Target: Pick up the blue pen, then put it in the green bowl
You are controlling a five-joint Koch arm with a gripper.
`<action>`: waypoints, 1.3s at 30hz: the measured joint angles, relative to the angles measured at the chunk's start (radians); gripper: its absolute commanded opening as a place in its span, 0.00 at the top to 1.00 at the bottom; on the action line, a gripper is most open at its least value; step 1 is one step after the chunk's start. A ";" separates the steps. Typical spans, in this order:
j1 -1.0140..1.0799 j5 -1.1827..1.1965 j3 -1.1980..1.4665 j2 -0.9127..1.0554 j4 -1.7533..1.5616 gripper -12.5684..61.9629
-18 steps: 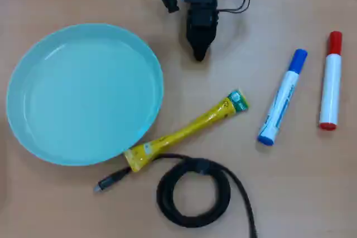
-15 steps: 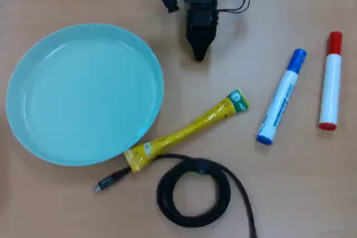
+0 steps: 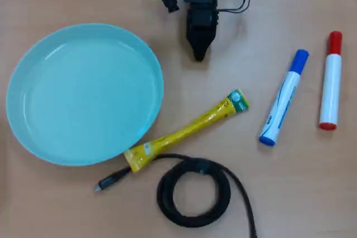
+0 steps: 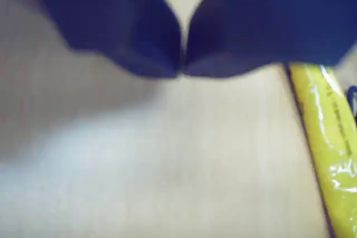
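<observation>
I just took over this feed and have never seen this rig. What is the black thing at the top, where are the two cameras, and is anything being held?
The black thing is a small robot arm; its pointed end is the claw. One picture looks straight down on the table. The other comes from a camera on the arm's wrist, so the two dark jaws fill its top edge. They meet there with nothing between them: nothing is held.

On the table lie the green bowl, a yellow tube, a coiled black cable, the blue pen and a red-capped marker. The pen lies apart from the claw, untouched.
</observation>
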 measured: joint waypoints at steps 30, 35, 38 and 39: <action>-0.259 -0.209 -0.718 -0.092 0.888 0.91; -0.327 -0.236 -1.126 -0.397 1.140 0.91; -0.359 -0.239 -1.269 -0.549 1.290 0.91; -0.371 -0.247 -1.298 -0.586 1.330 0.91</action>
